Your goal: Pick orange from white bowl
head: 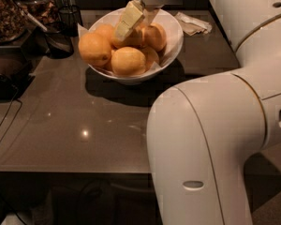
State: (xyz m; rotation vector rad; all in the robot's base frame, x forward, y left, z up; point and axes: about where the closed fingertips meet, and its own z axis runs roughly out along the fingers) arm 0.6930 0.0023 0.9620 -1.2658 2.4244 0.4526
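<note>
Camera view, from above the dark countertop (84,121): the white bowl (172,22) sits near the far edge, heaped with yellow-orange fruit. The gripper (131,22) reaches down from the top border, its pale tip slanting into the middle of the heap and touching or nearly touching the orange (137,36) under it. Only a sliver of that fruit shows, and the gripper is spread, not pinching it. Its upper body is cut off by the frame.

Two other fruits, the front-left one (94,49) and the front one (128,61), are in plain sight, while those behind overlap. The robot's white arm (206,139) fills the right and lower right, hiding that part of the counter. A crumpled paper (193,25) lies just right of the bowl. A black mesh cup (68,15) stands to the left, with dim clutter beyond it.
</note>
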